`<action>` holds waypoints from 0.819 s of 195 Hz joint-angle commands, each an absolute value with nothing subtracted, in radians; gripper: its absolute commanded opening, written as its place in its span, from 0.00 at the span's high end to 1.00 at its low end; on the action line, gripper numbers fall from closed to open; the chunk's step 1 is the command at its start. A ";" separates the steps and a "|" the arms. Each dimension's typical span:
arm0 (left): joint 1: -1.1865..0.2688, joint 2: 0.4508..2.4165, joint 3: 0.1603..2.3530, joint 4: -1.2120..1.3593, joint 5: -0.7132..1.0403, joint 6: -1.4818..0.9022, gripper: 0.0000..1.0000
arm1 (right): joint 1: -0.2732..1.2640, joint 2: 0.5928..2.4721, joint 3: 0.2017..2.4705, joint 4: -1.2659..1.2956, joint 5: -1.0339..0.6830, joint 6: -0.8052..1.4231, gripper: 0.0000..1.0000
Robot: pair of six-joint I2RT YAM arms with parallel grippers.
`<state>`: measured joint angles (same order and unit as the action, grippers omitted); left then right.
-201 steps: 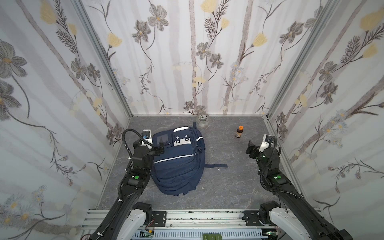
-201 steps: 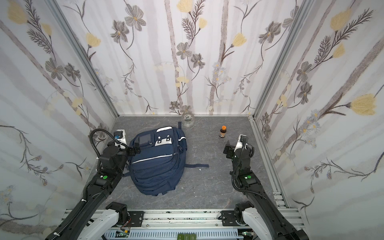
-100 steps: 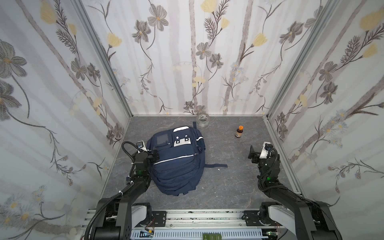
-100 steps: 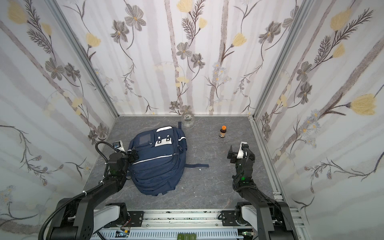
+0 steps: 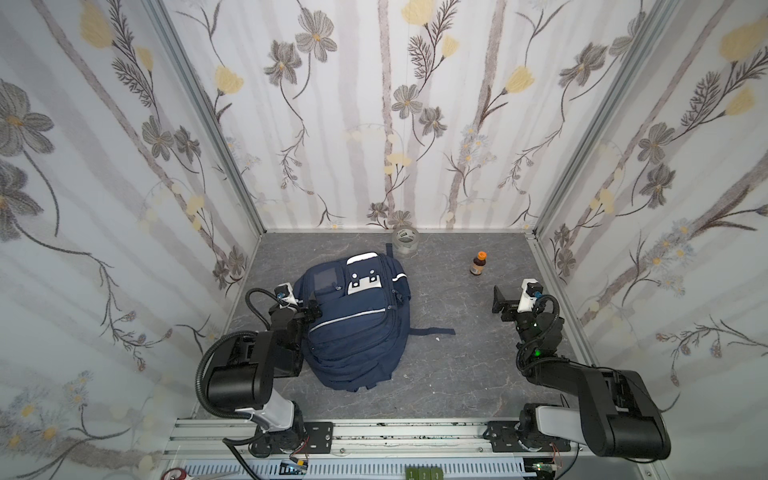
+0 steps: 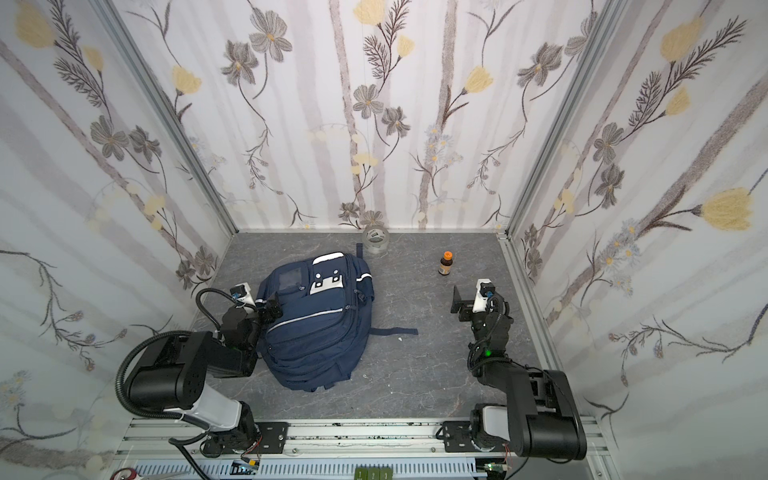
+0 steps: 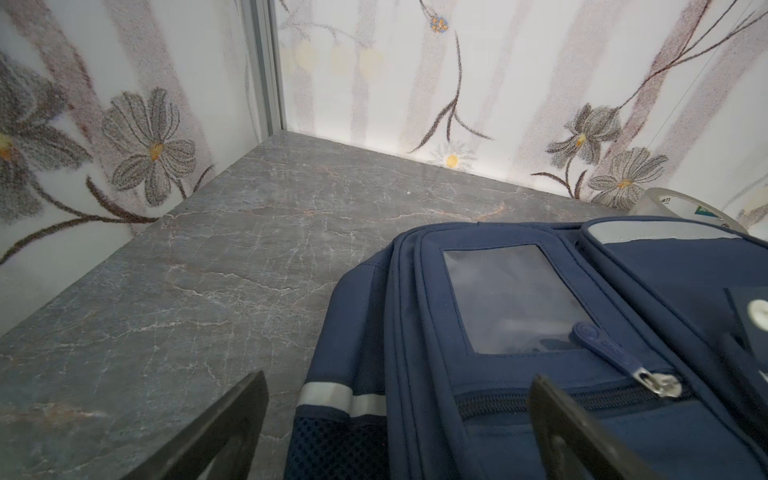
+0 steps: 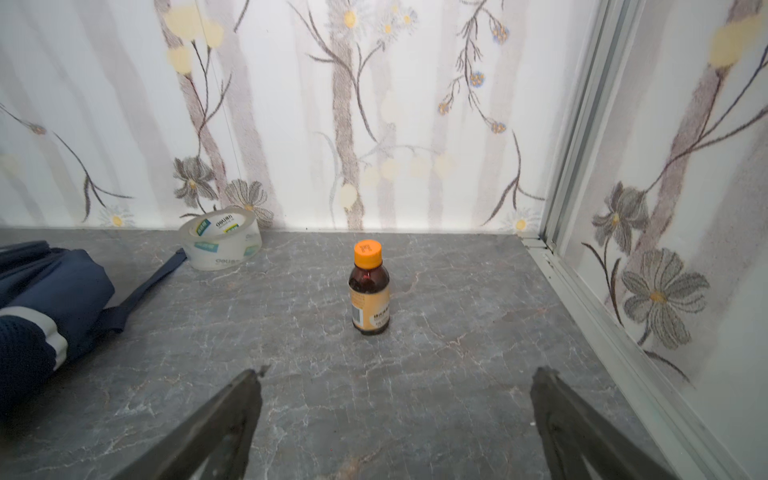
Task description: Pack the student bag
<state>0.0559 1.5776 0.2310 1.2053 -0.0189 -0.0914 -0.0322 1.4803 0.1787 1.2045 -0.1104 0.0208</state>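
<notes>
The student bag [image 5: 357,328] [image 6: 316,332], navy with white patches and a white stripe, lies flat on the grey floor left of centre, front side up. In the left wrist view its front pocket zip [image 7: 660,382] is drawn shut under a clear window. My left gripper [image 5: 311,309] [image 6: 272,309] [image 7: 399,376] stands open at the bag's left edge, one finger over the floor and one over the bag, holding nothing. Over bare floor at the right my right gripper [image 5: 500,305] [image 6: 459,305] [image 8: 397,371] is open and empty, pointing at a small brown bottle [image 5: 478,264] [image 6: 445,264] [image 8: 369,291] with an orange cap.
A roll of clear tape [image 5: 405,241] [image 6: 375,240] [image 8: 222,243] [image 7: 681,205] lies by the back wall behind the bag. A loose bag strap [image 5: 432,331] trails right across the floor. Flowered walls close in three sides; a metal rail [image 5: 415,432] runs along the front.
Both arms have folded back with their elbows raised near the front rail. The grippers have drawn slightly nearer the front, the left still at the bag's edge, the right still short of the bottle.
</notes>
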 commanded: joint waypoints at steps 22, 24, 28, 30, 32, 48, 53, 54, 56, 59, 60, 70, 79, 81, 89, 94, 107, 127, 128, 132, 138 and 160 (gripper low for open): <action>0.054 1.573 0.258 1.171 -0.069 -0.105 0.00 | -0.015 1.516 0.189 1.353 0.015 0.046 0.00; 0.053 1.569 0.260 1.160 -0.070 -0.106 0.00 | -0.010 1.518 0.189 1.353 0.025 0.044 0.00; 0.050 1.567 0.267 1.147 -0.081 -0.104 0.00 | -0.004 1.514 0.190 1.340 0.039 0.040 0.00; 0.049 1.567 0.268 1.142 -0.086 -0.102 0.00 | -0.003 1.512 0.192 1.330 0.045 0.040 0.00; 0.046 1.568 0.271 1.139 -0.092 -0.101 0.00 | -0.003 1.509 0.193 1.323 0.047 0.040 0.00; 0.024 1.566 0.289 1.095 -0.147 -0.091 0.00 | -0.002 1.502 0.195 1.310 0.050 0.039 0.00; 0.016 1.564 0.297 1.081 -0.169 -0.088 0.00 | -0.002 1.503 0.192 1.318 0.051 0.038 0.00; 0.013 1.565 0.299 1.077 -0.172 -0.086 0.00 | -0.002 1.503 0.193 1.319 0.051 0.038 0.00; 0.009 1.565 0.302 1.071 -0.181 -0.084 0.00 | -0.002 1.505 0.192 1.321 0.052 0.039 0.00; 0.003 1.567 0.309 1.064 -0.203 -0.081 0.00 | -0.001 1.505 0.190 1.327 0.052 0.038 0.00; 0.001 1.568 0.311 1.060 -0.210 -0.080 0.00 | -0.001 1.505 0.189 1.327 0.053 0.037 0.00; -0.019 1.568 0.330 1.022 -0.254 -0.071 0.00 | 0.000 1.508 0.187 1.336 0.053 0.037 0.00; -0.021 1.568 0.340 1.010 -0.258 -0.069 0.00 | 0.000 1.508 0.187 1.337 0.054 0.037 0.00; -0.021 1.568 0.339 1.009 -0.257 -0.068 0.00 | 0.000 1.508 0.186 1.338 0.054 0.037 0.00; -0.021 1.568 0.339 1.009 -0.258 -0.069 0.00 | 0.000 1.508 0.186 1.338 0.054 0.037 0.00; -0.021 1.568 0.340 1.009 -0.258 -0.069 0.00 | 0.000 1.508 0.186 1.339 0.054 0.037 0.00; -0.022 1.568 0.339 1.009 -0.258 -0.069 0.00 | 0.000 1.508 0.186 1.339 0.054 0.037 0.00; -0.021 1.568 0.339 1.009 -0.258 -0.069 0.00 | 0.000 1.508 0.187 1.339 0.055 0.037 0.00; -0.021 1.569 0.339 1.009 -0.258 -0.069 0.00 | 0.000 1.509 0.187 1.339 0.054 0.037 0.00; -0.021 1.569 0.339 1.011 -0.258 -0.068 0.00 | 0.000 1.508 0.186 1.339 0.055 0.037 0.00; -0.022 1.568 0.339 1.009 -0.258 -0.069 0.00 | 0.000 1.508 0.186 1.338 0.055 0.037 0.00; -0.021 1.568 0.339 1.009 -0.258 -0.069 0.00 | 0.001 1.509 0.191 1.331 0.041 0.033 0.00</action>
<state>-0.0223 1.5692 0.3347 1.0367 -0.2352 -0.0784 -0.0006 1.5047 0.1848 1.2755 0.0418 0.0441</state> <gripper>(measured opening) 0.997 0.995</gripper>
